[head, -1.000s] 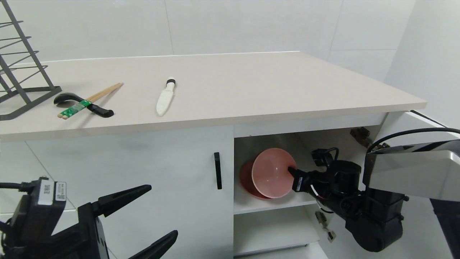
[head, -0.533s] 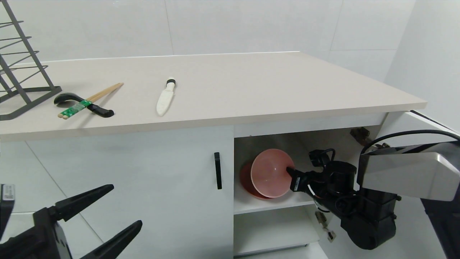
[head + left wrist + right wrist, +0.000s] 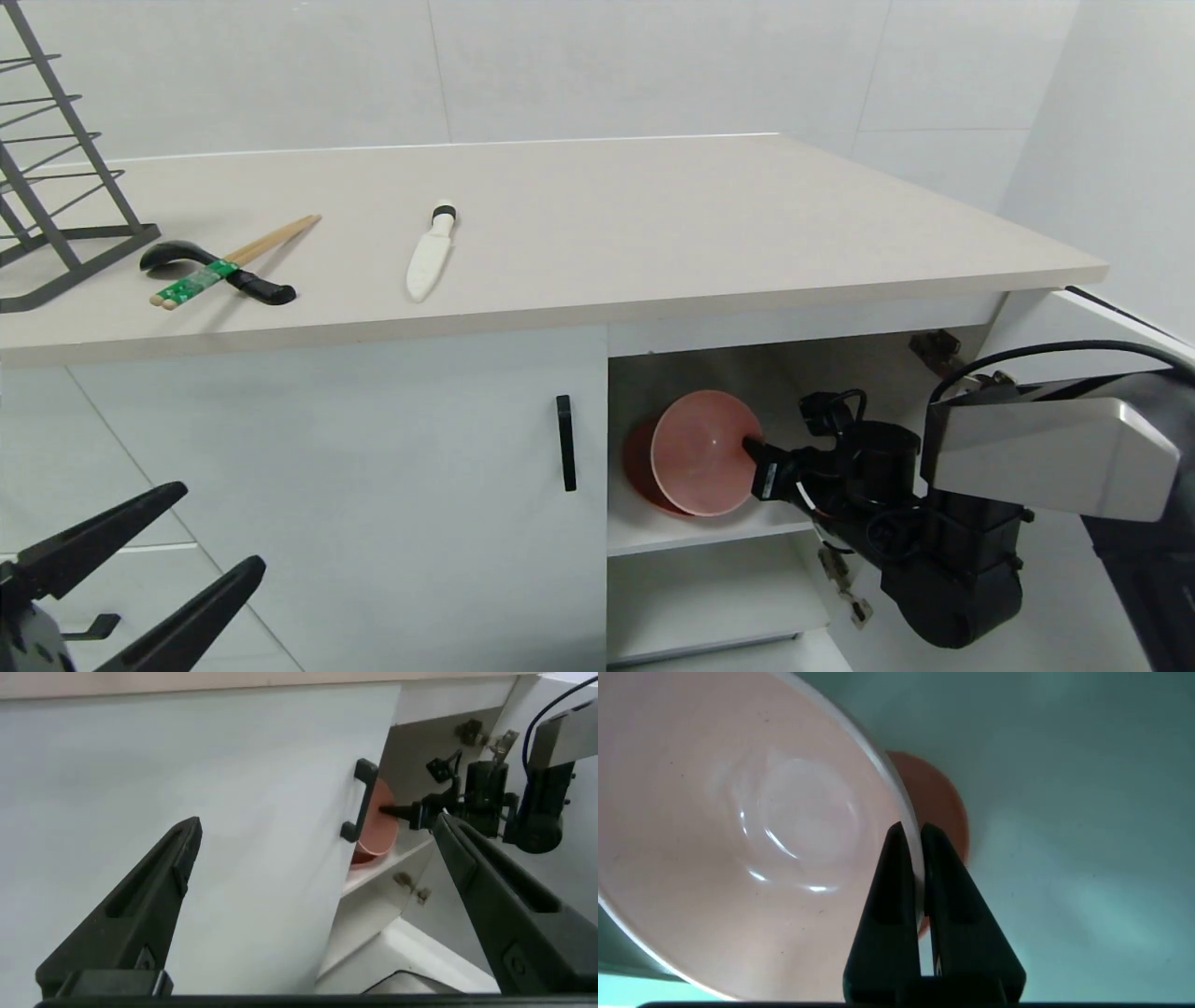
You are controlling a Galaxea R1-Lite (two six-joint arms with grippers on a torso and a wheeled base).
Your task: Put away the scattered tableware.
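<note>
Pink bowl point(image 3: 698, 450), tilted on edge inside the open cabinet point(image 3: 709, 532), is pinched at its rim by the right tool point(image 3: 751, 450); the left tool point(image 3: 217, 525) gapes wide, empty.

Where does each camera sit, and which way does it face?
Head: on the head, looking down at countertop and open cabinet; left pincer, right pincer show.
Left wrist: on left arm, facing cabinet door; left pincer open.
Right wrist: on right arm, against pink bowl; right pincer grips its rim.
Shared: all show pink bowl.
</note>
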